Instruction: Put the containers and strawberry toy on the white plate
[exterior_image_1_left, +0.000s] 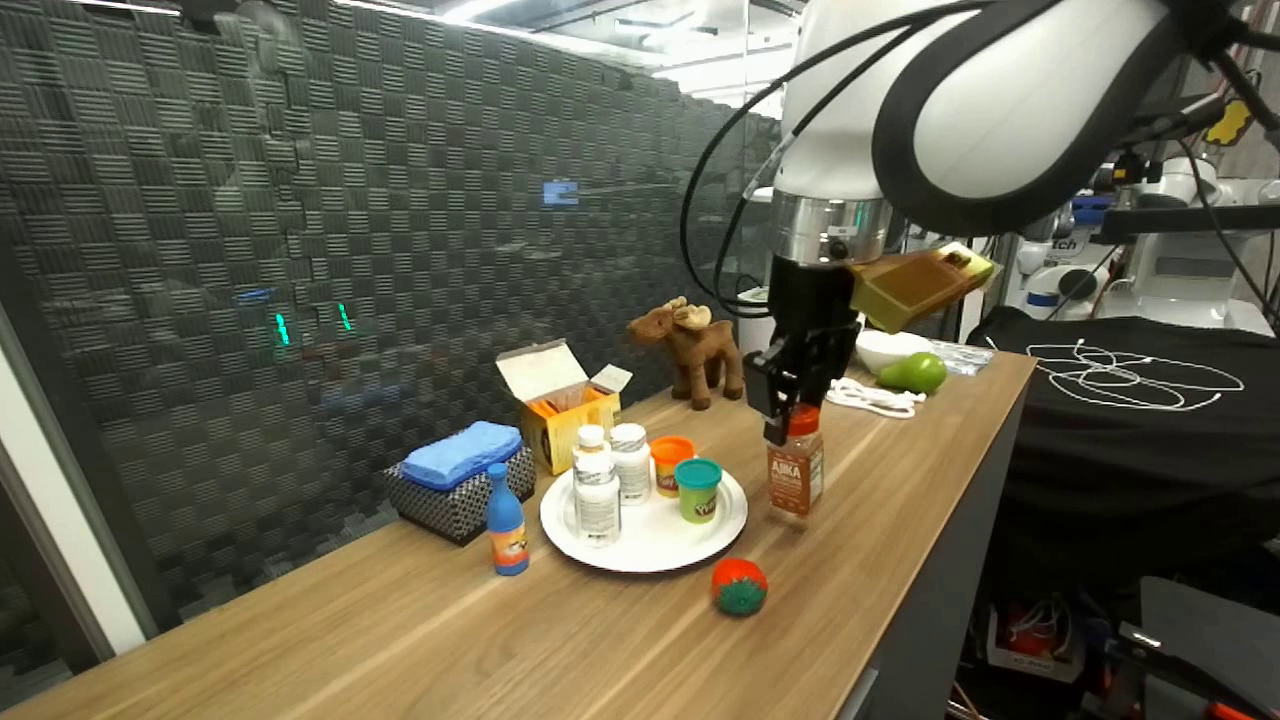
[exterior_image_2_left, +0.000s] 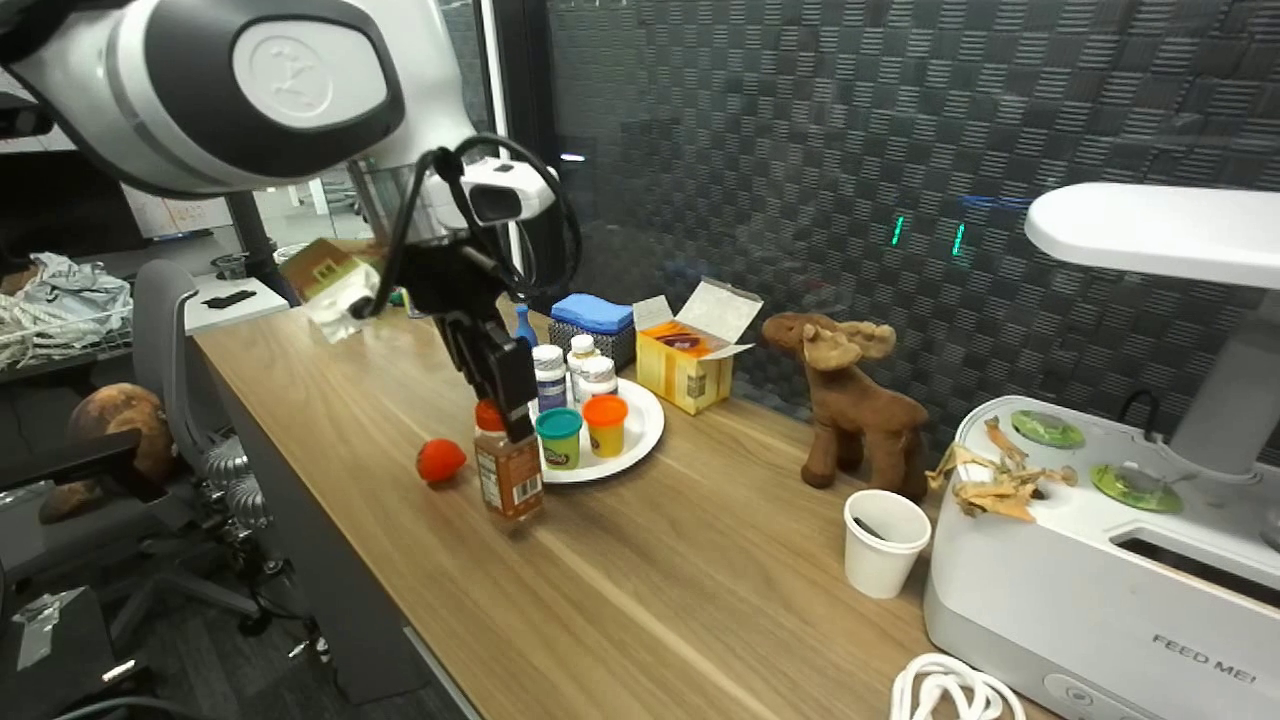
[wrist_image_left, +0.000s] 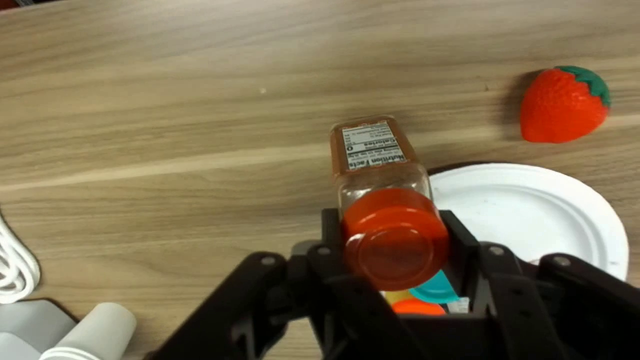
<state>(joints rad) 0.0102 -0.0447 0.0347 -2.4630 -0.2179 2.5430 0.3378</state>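
My gripper (wrist_image_left: 391, 235) is shut on the red-capped brown spice jar (wrist_image_left: 375, 145), one finger on each side of its cap. The jar (exterior_image_1_left: 795, 480) stands nearly upright beside the white plate (exterior_image_1_left: 650, 550); I cannot tell whether its base touches the table. On the plate are three white bottles (exterior_image_1_left: 598, 510), an orange-lidded tub (exterior_image_1_left: 670, 465) and a teal-lidded tub (exterior_image_1_left: 698, 490). The wrist view shows little of these tubs, as the jar and fingers cover them. The strawberry toy (wrist_image_left: 562, 107) lies on the bare table near the plate, and appears in both exterior views too.
A blue bottle (exterior_image_1_left: 507, 525) stands just off the plate, near a patterned box with a blue cloth (exterior_image_1_left: 465, 455). Behind the plate are an open yellow carton (exterior_image_2_left: 685, 370) and a plush moose (exterior_image_2_left: 860, 410). White cups (exterior_image_2_left: 885, 540) and a white planter (exterior_image_2_left: 1080, 600) stand farther along.
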